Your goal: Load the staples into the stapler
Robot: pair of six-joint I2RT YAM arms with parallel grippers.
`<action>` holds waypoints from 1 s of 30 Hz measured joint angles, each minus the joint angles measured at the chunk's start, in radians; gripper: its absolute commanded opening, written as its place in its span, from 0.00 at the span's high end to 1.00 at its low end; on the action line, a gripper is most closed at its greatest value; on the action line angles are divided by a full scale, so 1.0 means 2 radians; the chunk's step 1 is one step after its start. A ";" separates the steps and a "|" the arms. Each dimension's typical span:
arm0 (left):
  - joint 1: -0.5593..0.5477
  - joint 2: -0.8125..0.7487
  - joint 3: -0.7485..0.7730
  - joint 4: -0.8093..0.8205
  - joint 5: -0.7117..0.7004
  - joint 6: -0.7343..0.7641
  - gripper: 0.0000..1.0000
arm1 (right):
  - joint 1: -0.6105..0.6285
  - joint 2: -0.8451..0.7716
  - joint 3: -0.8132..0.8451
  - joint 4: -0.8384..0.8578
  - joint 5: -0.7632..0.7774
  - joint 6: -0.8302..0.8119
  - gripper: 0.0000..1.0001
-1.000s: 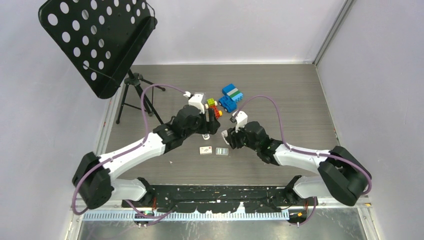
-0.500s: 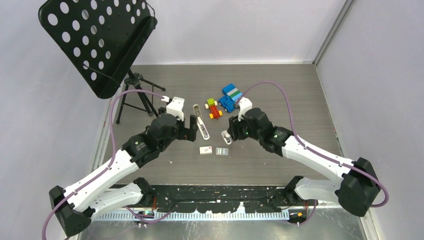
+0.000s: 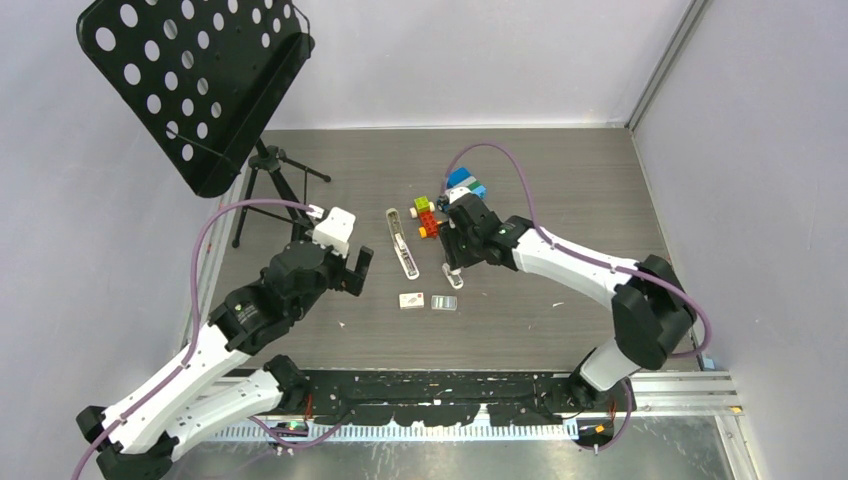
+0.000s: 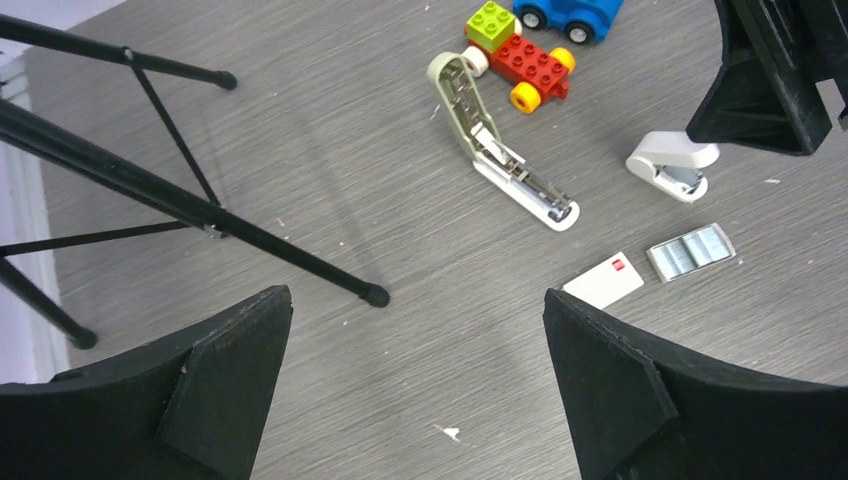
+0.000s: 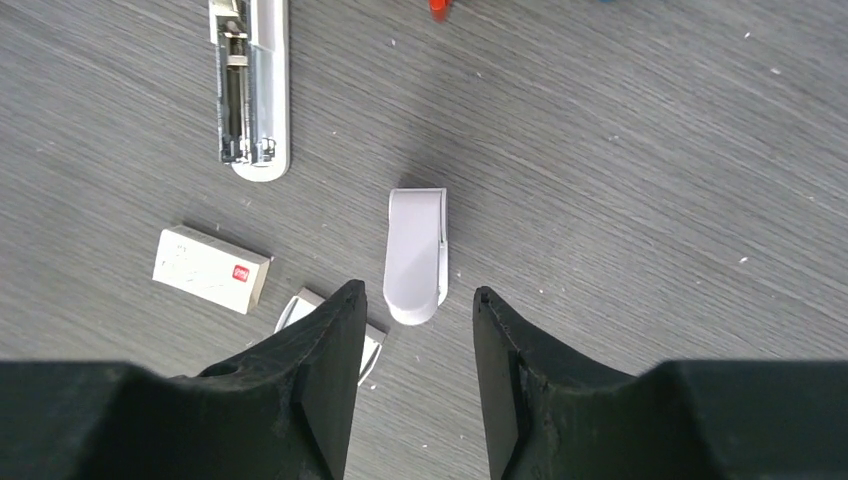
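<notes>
Staples (image 4: 690, 252) lie flat on the counter (image 4: 330, 180) beside a small box (image 4: 603, 279), near the opened stapler (image 4: 500, 160). Left tool (image 4: 415, 300) gapes wide, empty; right tool (image 5: 412, 330) is partly open, empty. The strip is probably light, thin and brittle, so it is best pinched by its long edges.

The left arm (image 3: 215, 335) slants from the lower left of the overhead frame up toward centre-left; the left gripper (image 3: 352, 272) points right, its fingers (image 4: 230, 370) spread wide; the right arm (image 3: 580, 265) bends in from the lower right toward the centre; the right gripper (image 3: 452, 262) tilts downward, its fingers (image 5: 320, 370) narrowly parted.
</notes>
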 measured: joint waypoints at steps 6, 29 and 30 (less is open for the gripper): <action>0.000 -0.020 -0.028 -0.001 -0.010 0.026 0.00 | 0.000 0.052 0.025 -0.015 0.000 0.007 0.67; 0.005 -0.017 -0.057 0.002 -0.002 0.036 0.00 | 0.000 0.079 -0.013 0.040 -0.012 0.038 0.78; 0.006 -0.017 -0.057 0.002 -0.001 0.036 0.00 | 0.000 0.076 -0.020 0.049 -0.011 0.040 0.79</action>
